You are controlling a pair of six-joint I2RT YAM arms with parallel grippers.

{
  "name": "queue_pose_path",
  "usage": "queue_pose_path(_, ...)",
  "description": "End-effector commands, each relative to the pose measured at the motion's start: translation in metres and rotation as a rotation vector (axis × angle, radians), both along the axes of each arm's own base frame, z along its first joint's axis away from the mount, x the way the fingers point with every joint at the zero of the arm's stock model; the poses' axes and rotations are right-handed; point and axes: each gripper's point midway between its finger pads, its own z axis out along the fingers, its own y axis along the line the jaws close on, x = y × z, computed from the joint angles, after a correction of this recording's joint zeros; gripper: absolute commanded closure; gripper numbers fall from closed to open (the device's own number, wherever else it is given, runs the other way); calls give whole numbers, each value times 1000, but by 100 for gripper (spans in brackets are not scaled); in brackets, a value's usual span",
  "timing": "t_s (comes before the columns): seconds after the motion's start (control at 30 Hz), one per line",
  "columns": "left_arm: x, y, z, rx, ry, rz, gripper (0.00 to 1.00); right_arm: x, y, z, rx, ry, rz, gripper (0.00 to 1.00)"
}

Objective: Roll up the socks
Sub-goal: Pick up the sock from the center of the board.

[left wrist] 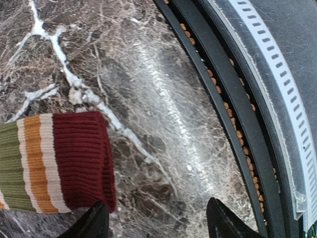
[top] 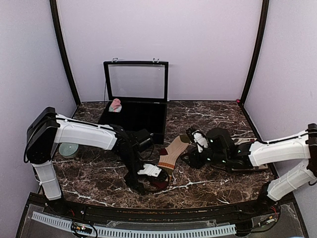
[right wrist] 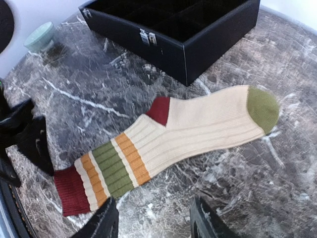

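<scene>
The left gripper (left wrist: 158, 225) has its jaws spread and empty over bare marble, one finger touching the maroon cuff (left wrist: 81, 158) of the tan ribbed sock with olive and orange stripes (right wrist: 183, 131). The sock lies flat on the dark marbled table (top: 99, 173), probably so rolling can start at the cuff. The right gripper (right wrist: 153, 223), jaws also apart and holding nothing, hangs beside the sock. Seen from above, the left arm drops steeply at the sock's 6 o'clock end, while the right reaches in low from 3 o'clock.

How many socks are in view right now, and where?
2. A tan striped sock lies flat on the marble table, near the centre; a pink one sits in the open black box, back left corner. A second sock could hide under either.
</scene>
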Motion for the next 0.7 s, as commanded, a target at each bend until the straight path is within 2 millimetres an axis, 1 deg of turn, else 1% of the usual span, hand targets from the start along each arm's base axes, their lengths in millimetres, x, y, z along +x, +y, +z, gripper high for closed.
queue_pose_path(0.0,20,-16,-5,-57,-104,-13,35,-18,-8,32,81,-201,43,51)
queue_pose_path(0.07,25,-18,-8,-55,-126,-16,40,-34,-9,37,108,-237,84,52)
queue_pose_path(0.13,28,-18,-12,-48,-149,-25,42,-49,-8,37,108,-265,125,52)
queue_pose_path(0.27,29,-16,-17,-41,-162,-45,46,-68,1,30,56,-293,189,56)
queue_pose_path(0.33,29,-17,-20,-40,-162,-47,49,-74,8,24,20,-303,219,58)
queue_pose_path(0.4,29,-18,-22,-37,-160,-47,55,-80,15,19,-17,-320,250,60)
queue_pose_path(0.53,29,-19,-27,-29,-150,-46,70,-92,29,8,-90,-356,313,63)
queue_pose_path(0.63,28,-18,-32,-17,-138,-40,85,-100,37,2,-126,-372,353,66)
queue_pose_path(0.67,27,-17,-33,-10,-125,-33,93,-105,40,0,-132,-377,372,67)
